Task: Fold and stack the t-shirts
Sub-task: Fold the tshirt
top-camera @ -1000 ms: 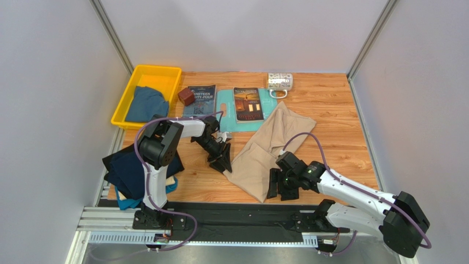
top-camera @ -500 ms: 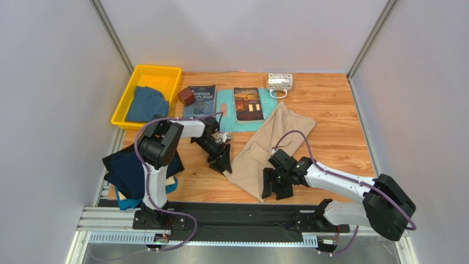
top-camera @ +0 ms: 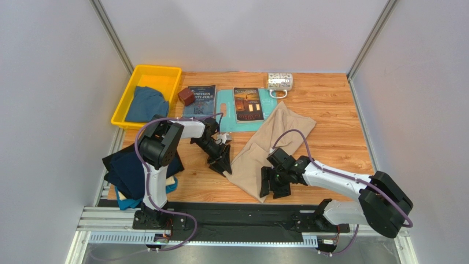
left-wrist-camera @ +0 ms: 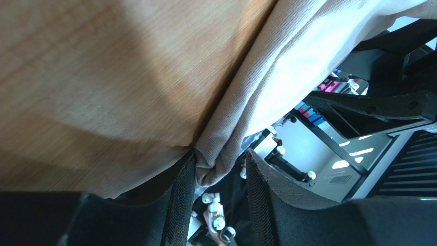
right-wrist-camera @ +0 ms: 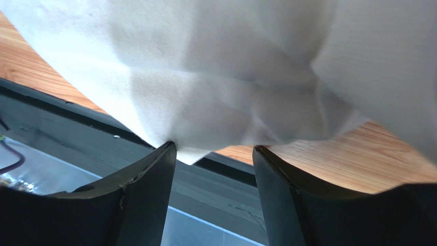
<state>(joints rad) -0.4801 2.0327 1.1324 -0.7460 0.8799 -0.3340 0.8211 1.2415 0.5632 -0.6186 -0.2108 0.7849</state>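
The beige t-shirt [top-camera: 270, 144] lies crumpled toward the near edge of the surface, its near hem between both grippers. The left gripper [left-wrist-camera: 218, 171] has a fold between part-open fingers, while the right gripper [right-wrist-camera: 213, 154] stands open around the corner — not yet pinching. If the right closes late or shallow, the cloth may slip out — leaving the shirt skewed.

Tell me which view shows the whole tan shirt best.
The top external view: the tan shirt lies there in full, bunched diagonally across the table. The left wrist view shows only one corner between the left pincer fingers; the right wrist view shows a broad stretch of it, with a corner at the right pincer.
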